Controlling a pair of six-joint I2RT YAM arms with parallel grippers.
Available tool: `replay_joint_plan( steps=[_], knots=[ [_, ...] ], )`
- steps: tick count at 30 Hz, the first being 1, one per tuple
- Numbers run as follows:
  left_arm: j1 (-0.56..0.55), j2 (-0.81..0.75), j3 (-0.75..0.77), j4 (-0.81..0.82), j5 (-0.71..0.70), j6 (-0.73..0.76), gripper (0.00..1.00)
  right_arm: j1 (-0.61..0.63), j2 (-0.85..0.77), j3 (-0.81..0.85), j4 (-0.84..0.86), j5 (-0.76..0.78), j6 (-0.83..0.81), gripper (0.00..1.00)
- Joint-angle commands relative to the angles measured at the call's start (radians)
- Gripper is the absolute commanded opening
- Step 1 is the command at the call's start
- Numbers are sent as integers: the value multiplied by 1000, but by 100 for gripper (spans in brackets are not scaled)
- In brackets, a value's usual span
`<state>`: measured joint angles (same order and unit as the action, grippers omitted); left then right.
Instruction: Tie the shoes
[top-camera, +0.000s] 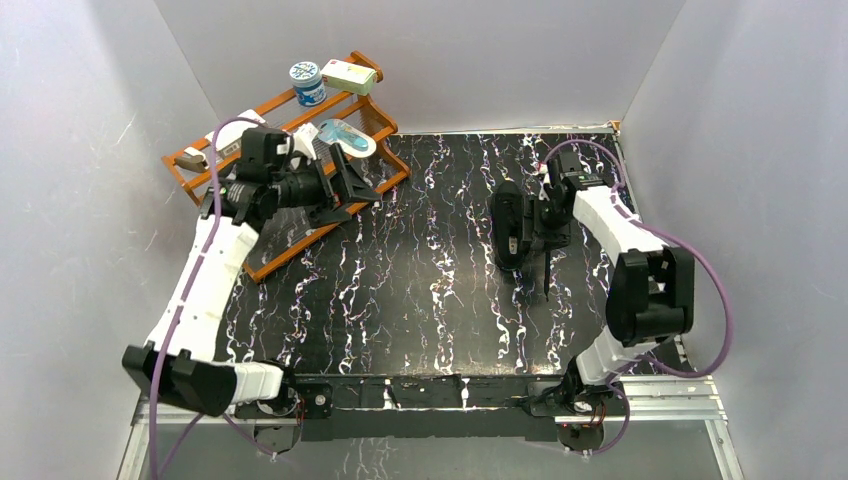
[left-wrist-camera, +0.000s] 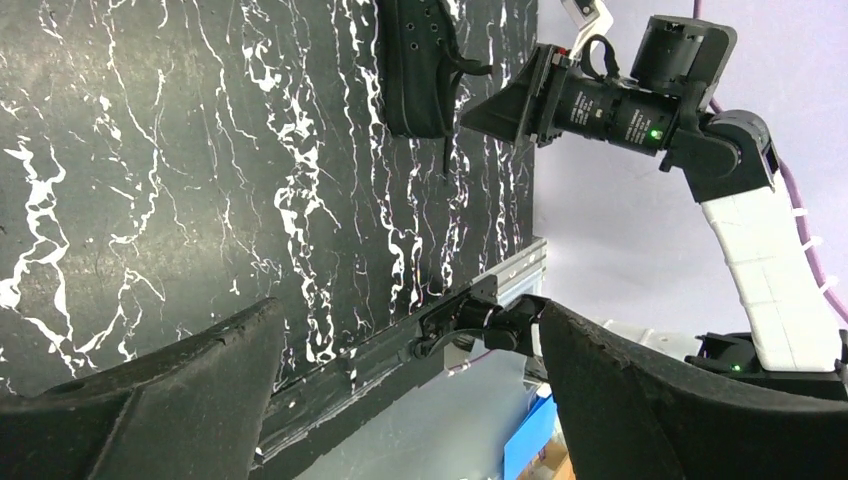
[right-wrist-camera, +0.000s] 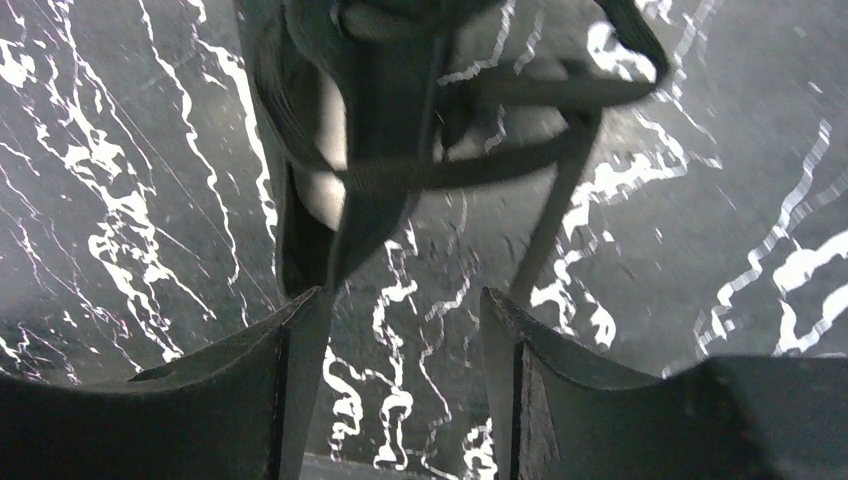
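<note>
The shoe (top-camera: 509, 229), a small black sneaker, lies on the black marbled table (top-camera: 420, 290) at the right of centre. One thin lace (top-camera: 547, 268) trails toward the near side. My right gripper (top-camera: 533, 216) sits just right of the shoe, at its lacing. In the right wrist view the blurred shoe (right-wrist-camera: 340, 120) and its looped laces (right-wrist-camera: 480, 165) fill the top. The right gripper (right-wrist-camera: 402, 297) shows a gap with only table between its fingers. My left gripper (top-camera: 345, 185) hangs open by the rack, far from the shoe (left-wrist-camera: 415, 70). Nothing is between the fingers of the left gripper (left-wrist-camera: 410, 310).
An orange-brown wooden rack (top-camera: 275, 255) stands at the back left, under the left gripper. It carries a blue-white tub (top-camera: 307, 83), a green-white box (top-camera: 350, 75) and a pale blue item (top-camera: 347, 138). White walls enclose the table on three sides.
</note>
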<state>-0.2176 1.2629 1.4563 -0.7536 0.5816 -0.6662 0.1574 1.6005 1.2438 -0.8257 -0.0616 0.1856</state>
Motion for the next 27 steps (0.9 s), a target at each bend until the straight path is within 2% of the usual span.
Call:
replay_joint_plan(
  steps=[1,7,10,14,19,25,27],
  knots=[
    [-24,78,126,-65,-49,8,95,-5,58,-16,175,-118,-43,63],
    [-36,191,212,-83,-76,17,95,-6,124,-32,258,-86,-20,60],
    [-40,218,239,-108,-98,20,94,2,143,-37,268,-75,-22,51],
    [-40,235,263,-138,-126,33,94,40,132,-50,246,-64,-2,45],
    [-41,216,236,-151,-145,46,94,135,88,-100,186,-34,58,26],
    [-42,186,148,-255,-92,55,94,334,-15,-154,132,-22,204,25],
    [-47,132,56,-200,-39,39,93,398,-53,-183,147,-25,263,25]
  ],
)
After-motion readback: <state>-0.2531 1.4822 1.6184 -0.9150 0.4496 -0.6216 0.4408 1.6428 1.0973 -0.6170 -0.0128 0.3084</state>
